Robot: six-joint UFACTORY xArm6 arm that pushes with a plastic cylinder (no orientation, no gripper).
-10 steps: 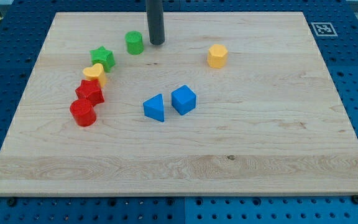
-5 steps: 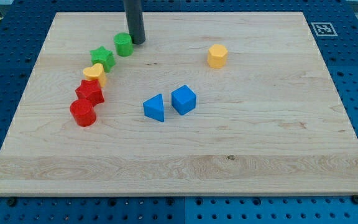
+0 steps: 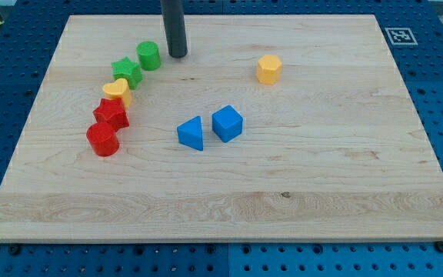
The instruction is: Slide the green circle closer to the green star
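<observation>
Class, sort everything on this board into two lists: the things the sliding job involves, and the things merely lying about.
Job: green circle, green star, my tip just to the circle's right.

Lying about: yellow heart, red star, red cylinder, blue triangle, blue cube, yellow hexagon.

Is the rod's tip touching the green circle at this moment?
No, my tip stands just to the view's right of the green circle, with a strip of bare board between them.

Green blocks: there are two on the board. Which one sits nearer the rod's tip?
The green circle, just left of my tip; the green star lies farther left and lower.
</observation>
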